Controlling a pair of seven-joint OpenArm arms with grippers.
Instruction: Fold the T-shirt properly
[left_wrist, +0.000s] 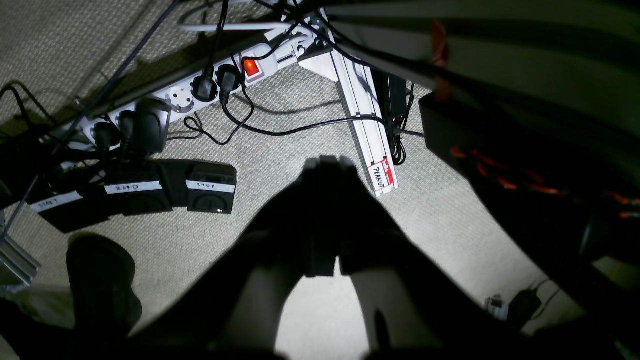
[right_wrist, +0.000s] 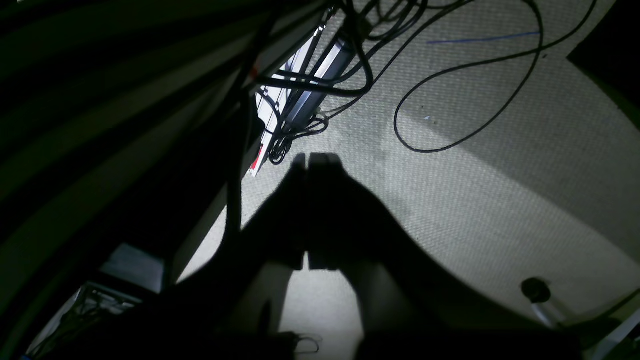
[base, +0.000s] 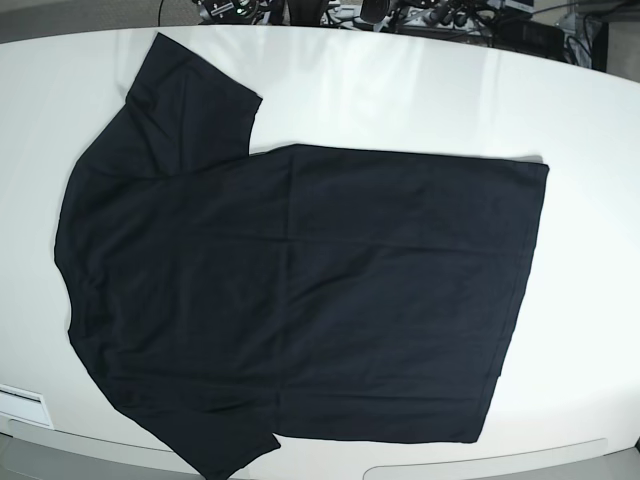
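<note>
One black T-shirt (base: 300, 300) flat on table (base: 420, 90)

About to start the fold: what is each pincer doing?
Left pincer: closed, empty, over the floor.
Right pincer: closed, empty, over the floor.

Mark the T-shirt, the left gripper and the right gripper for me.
T-shirt (base: 300, 300): base view, middle of the flat black body.
Left gripper (left_wrist: 330, 162): left wrist view, between the shut fingertips, over carpet.
Right gripper (right_wrist: 314, 159): right wrist view, between the shut fingertips, over carpet.
</note>
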